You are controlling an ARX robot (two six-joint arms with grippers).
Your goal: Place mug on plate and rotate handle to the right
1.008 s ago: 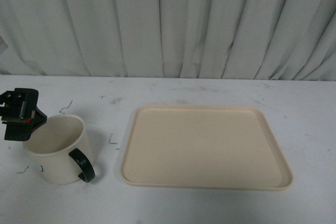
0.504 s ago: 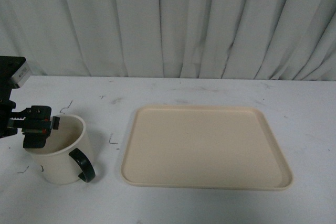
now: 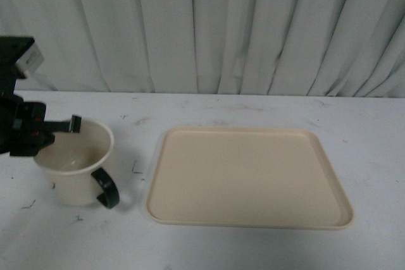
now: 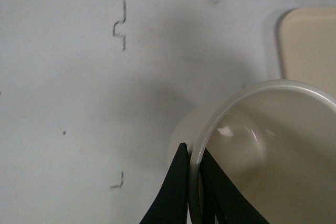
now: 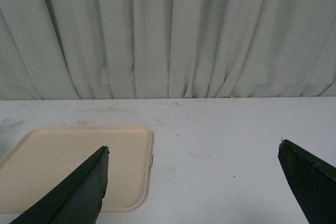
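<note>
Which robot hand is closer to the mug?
Left. The left gripper pinches the rim of the mug, one finger inside, one outside. The right gripper hangs open off by the plate, with no mug in its wrist view.

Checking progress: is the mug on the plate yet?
No, the mug is left of the plate, clear of its rim, with the left gripper pinching the mug's rim.

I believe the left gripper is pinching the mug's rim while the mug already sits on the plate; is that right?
Not quite. The left gripper does pinch the rim of the mug, but the mug is not on the plate: the front view shows it to the left of the plate, apart from it.
</note>
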